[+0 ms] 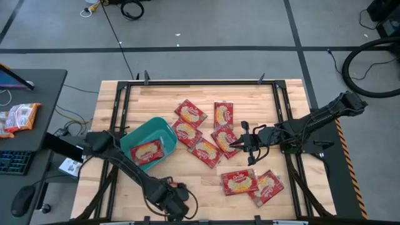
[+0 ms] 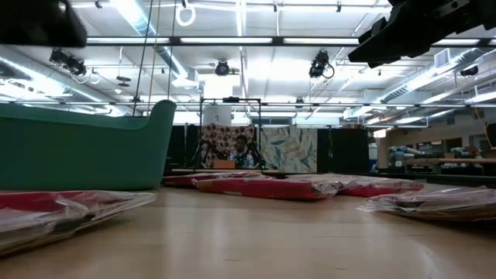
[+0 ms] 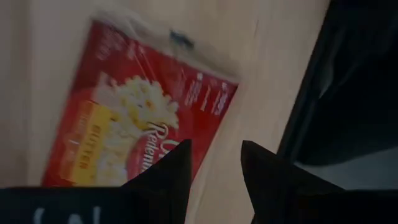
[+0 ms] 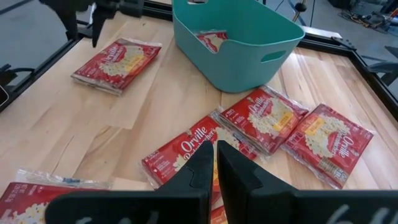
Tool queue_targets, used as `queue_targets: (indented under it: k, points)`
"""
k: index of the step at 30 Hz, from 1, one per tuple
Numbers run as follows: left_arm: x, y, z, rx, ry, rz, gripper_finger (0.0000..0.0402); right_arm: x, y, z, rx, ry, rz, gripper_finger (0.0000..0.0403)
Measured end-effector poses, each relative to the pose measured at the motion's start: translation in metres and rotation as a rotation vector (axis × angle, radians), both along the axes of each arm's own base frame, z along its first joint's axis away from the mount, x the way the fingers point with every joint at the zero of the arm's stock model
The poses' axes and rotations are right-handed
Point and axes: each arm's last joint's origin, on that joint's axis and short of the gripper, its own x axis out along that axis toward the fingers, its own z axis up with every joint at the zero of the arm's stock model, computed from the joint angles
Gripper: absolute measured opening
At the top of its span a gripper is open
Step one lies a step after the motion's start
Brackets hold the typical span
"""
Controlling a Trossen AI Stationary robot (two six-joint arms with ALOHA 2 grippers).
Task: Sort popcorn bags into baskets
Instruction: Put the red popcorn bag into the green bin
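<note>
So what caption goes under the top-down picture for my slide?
One popcorn bag sits in the teal basket; the right gripper hovers over loose bags on the wooden table.

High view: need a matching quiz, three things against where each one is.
1. teal-green plastic basket
2. left end effector
3. right end effector

a. over the middle cluster of red popcorn packets
b. by the bottom edge of the picture
c. on the left half of the wooden table, one packet inside

Pairs: 1-c, 2-b, 3-a.
</note>
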Motion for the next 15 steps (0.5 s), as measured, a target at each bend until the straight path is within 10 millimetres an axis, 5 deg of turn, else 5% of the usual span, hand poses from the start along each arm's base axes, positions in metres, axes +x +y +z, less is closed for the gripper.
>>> queue_targets:
  k: [8,15]
  points:
    - [-0.005,0.008,-0.023,0.09,0.254,0.008,0.0131,0.001,0.0,0.002,0.004,-0.018,0.002,0.0027]
    - [0.009,0.023,-0.043,0.144,0.279,-0.045,0.0115,0.001,0.001,0.002,0.012,-0.015,0.023,0.0027]
